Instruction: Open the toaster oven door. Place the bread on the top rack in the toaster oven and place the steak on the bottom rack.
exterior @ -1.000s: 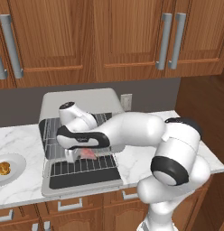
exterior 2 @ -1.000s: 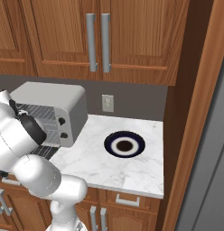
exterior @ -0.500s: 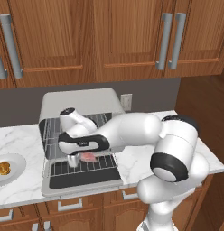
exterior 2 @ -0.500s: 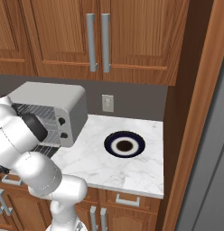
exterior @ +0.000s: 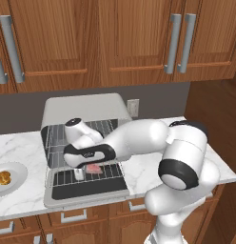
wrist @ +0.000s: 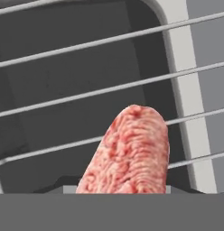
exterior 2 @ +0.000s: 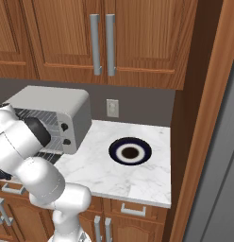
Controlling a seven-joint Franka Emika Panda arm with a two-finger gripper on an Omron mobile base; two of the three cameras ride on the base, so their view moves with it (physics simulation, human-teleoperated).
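Note:
The toaster oven stands on the counter with the toaster oven door folded down flat in front. My gripper is low in the oven mouth, shut on the steak, a pinkish-red slab. In the hand view the steak hangs just above the wires of the bottom rack; I cannot tell whether it touches them. The bottom rack sticks out over the door, and the top rack is above it inside. The bread lies on a plate at the far left.
The white plate under the bread sits at the left counter edge. A dark-rimmed plate lies on the marble counter right of the toaster oven. Wood cabinets hang overhead, and a tall wood panel closes the right side.
The arm has sunk a little, bringing the held steak lower over the bottom rack. The gripper has stayed shut.

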